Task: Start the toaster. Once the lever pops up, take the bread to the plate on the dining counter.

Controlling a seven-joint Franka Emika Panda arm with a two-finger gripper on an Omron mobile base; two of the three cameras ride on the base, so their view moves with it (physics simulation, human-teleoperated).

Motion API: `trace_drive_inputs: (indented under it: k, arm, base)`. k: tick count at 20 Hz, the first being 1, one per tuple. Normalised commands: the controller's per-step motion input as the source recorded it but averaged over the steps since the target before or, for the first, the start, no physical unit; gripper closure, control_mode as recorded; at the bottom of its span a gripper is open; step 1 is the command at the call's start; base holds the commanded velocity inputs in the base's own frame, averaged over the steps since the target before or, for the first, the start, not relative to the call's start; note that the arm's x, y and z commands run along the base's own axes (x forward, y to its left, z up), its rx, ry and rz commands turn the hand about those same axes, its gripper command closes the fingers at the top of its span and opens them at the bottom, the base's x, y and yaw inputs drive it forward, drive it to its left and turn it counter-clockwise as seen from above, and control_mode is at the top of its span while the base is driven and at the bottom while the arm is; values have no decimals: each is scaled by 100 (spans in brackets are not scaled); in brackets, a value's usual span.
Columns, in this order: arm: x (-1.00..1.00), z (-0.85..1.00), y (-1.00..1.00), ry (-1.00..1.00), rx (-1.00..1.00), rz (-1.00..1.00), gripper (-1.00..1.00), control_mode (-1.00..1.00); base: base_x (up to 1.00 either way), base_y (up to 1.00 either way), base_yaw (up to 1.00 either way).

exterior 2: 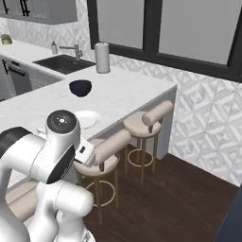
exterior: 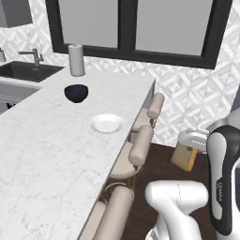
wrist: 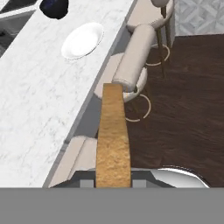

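Note:
My gripper (exterior: 189, 149) is shut on the bread (exterior: 184, 157), a tan slice with a brown crust, and holds it in the air to the right of the dining counter (exterior: 42, 145), over the dark floor. In the hand view the bread (wrist: 113, 135) stands edge-on between the fingertips of the gripper (wrist: 113, 181). The small white plate (exterior: 107, 123) lies near the counter's right edge, to the left of the slice and beyond it. It is the plate (wrist: 82, 40) at the upper left of the hand view and the plate (exterior 2: 90, 118) behind my arm. The toaster is out of view.
A dark blue bowl (exterior: 76, 93) sits behind the plate, and a paper towel roll (exterior: 76, 60) stands at the counter's far end. Padded stools (exterior: 139, 146) line the overhang below the bread. A sink (exterior: 26, 70) lies at the far left.

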Motion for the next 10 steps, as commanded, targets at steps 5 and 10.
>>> trace_drive_inputs:
  k: [5, 10]
  arm:
    - [0, 0, 0, 0, 0, 0, 100, 100]
    - [0, 0, 0, 0, 0, 0, 100, 100]
  base:
    - [30, -58, 52]
    - [26, -64, 54]
